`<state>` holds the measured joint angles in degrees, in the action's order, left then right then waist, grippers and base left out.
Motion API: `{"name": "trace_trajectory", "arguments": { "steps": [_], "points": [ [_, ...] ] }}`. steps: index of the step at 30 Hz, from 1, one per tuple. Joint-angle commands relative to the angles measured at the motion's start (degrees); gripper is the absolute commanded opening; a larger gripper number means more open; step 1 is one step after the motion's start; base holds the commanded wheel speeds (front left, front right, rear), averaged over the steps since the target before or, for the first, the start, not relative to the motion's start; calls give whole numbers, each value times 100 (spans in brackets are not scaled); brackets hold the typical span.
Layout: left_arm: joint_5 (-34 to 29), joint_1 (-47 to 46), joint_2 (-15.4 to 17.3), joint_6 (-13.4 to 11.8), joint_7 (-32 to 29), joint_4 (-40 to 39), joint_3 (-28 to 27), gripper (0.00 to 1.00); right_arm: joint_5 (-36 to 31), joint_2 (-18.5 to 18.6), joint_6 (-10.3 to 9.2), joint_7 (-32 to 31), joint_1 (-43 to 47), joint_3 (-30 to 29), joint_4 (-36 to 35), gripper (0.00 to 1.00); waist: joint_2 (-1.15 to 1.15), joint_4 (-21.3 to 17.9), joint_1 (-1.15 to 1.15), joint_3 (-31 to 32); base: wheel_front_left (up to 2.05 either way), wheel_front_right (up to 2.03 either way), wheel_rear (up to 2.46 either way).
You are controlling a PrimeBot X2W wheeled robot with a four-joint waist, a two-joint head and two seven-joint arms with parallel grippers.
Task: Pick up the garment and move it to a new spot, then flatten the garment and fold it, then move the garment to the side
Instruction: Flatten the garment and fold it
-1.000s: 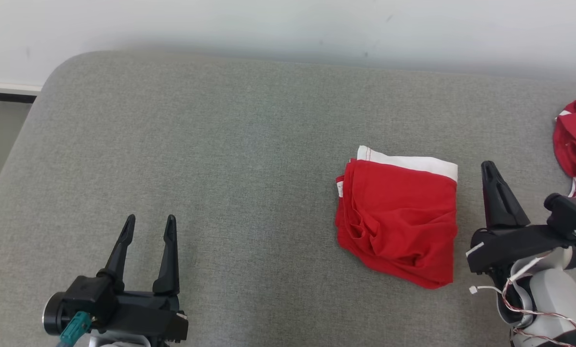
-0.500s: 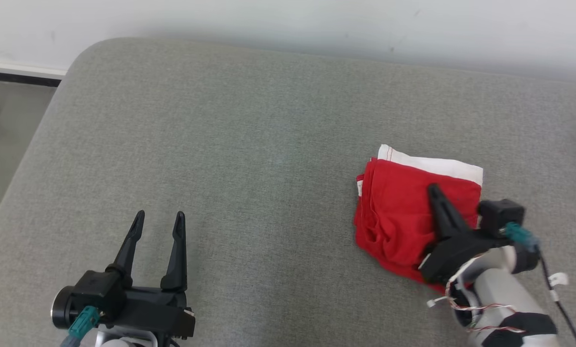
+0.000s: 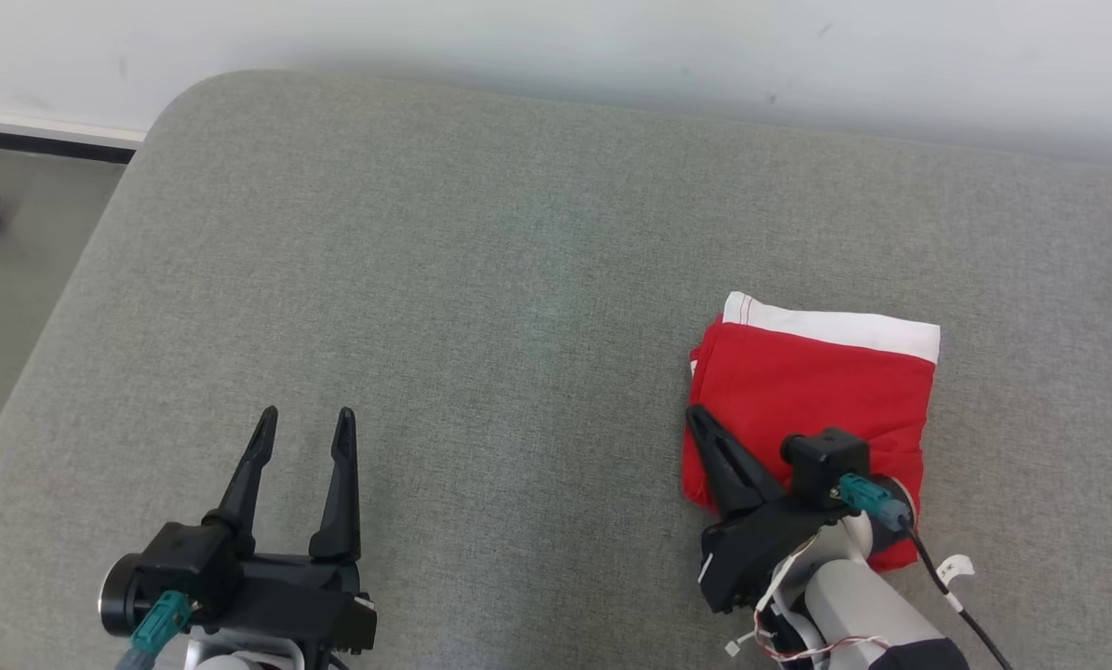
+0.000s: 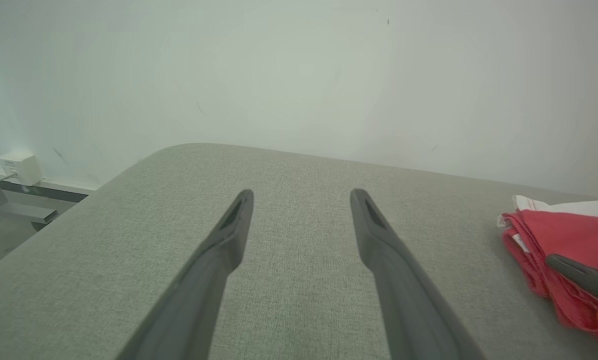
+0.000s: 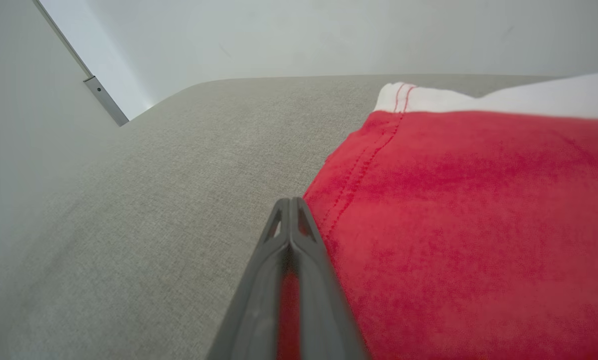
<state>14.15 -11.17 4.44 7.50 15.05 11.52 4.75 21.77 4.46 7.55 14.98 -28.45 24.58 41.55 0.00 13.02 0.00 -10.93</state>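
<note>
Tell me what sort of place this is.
Likely a plain indoor room set up for laundry folding: a grey fabric-covered pad against a bare white wall, with a folded red garment on it.

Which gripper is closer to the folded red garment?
Right. The right gripper, jaws shut, lies over the near left edge of the red garment; the left gripper, open, is over the grey cushion far to its left.

- Garment (image 3: 816,400): soft red cloth, matt, finely knitted, lightly creased.
- White band (image 3: 835,326): matt cloth with red stitching.
- Surface (image 3: 481,307): grey woven upholstery, matt, slightly coarse.
- Left pincer (image 3: 305,416) and right pincer (image 3: 695,412): dark plastic, smooth, matt.
- Wall (image 3: 556,37): smooth, matt, pale, lightly scuffed.
</note>
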Motion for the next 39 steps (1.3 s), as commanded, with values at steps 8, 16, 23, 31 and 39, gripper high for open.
{"name": "trace_trajectory", "arguments": {
  "steps": [8, 16, 23, 31, 39],
  "points": [
    [-30, 34, 18, -5, 16, -8, -13, 100, 36, -55, -17, 24, 182, -116, -671, 0, 0, -210, 0, 52, 0, 0, 0],
    [-63, 92, 121, -5, 17, -32, -97, 100, -178, 237, -17, 14, 440, -853, -1658, 0, 0, -615, 0, 153, 0, 0, 0],
    [-178, 171, 184, -6, 17, -36, -159, 100, -385, 456, -17, 14, 872, -1480, -2207, 0, 0, -970, 0, 232, 0, 0, 0],
    [-273, 245, 215, -6, 16, -10, -257, 100, -469, 594, -17, 15, 1572, -1842, -2665, 0, 0, -1277, 0, 332, 0, 0, 0],
    [-306, 431, 283, -6, 16, -16, -356, 100, -661, 404, -17, 14, 2103, -2043, -2984, 100, 0, -1440, 0, 471, 0, 0, 0]
  ]
}}
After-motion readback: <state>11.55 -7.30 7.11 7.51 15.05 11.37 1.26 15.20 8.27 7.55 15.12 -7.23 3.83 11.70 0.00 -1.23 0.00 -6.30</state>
